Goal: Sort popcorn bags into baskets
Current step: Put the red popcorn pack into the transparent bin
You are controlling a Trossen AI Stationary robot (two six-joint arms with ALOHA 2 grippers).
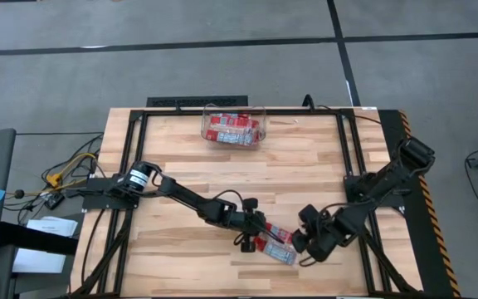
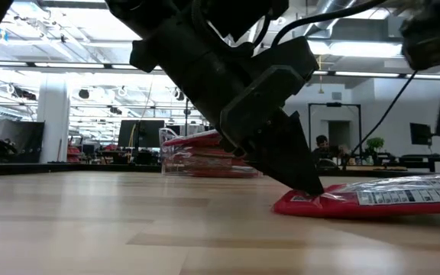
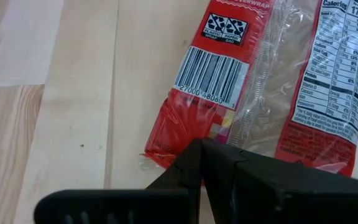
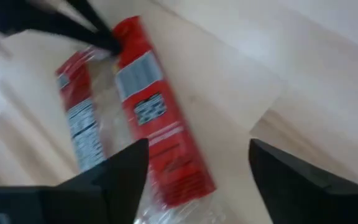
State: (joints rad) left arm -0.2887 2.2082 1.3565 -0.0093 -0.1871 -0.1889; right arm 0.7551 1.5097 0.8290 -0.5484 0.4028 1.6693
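Note:
One popcorn bag (image 1: 279, 247), red with a clear middle panel and a barcode, lies flat near the table's near edge. My left gripper (image 3: 201, 149) is shut on one short end of it. My right gripper (image 4: 197, 177) is open at the bag's opposite end (image 4: 173, 180), a finger on either side. It does not touch the bag. The clear plastic basket (image 1: 235, 129) stands by the far edge with several red bags inside it. My left gripper pinches the bag's red sealed end (image 3: 166, 149), beside the barcode, between its two fingers. The fingers (image 2: 296, 164) slant down from above and from the table's left. The rest of the bag (image 2: 388, 198) lies on the table.
A black frame (image 1: 222, 110) borders the table, with cables beyond its left edge (image 1: 73, 170). Bare wood lies between the basket and the arms. In the low view the basket (image 2: 205, 156) shows behind my left gripper.

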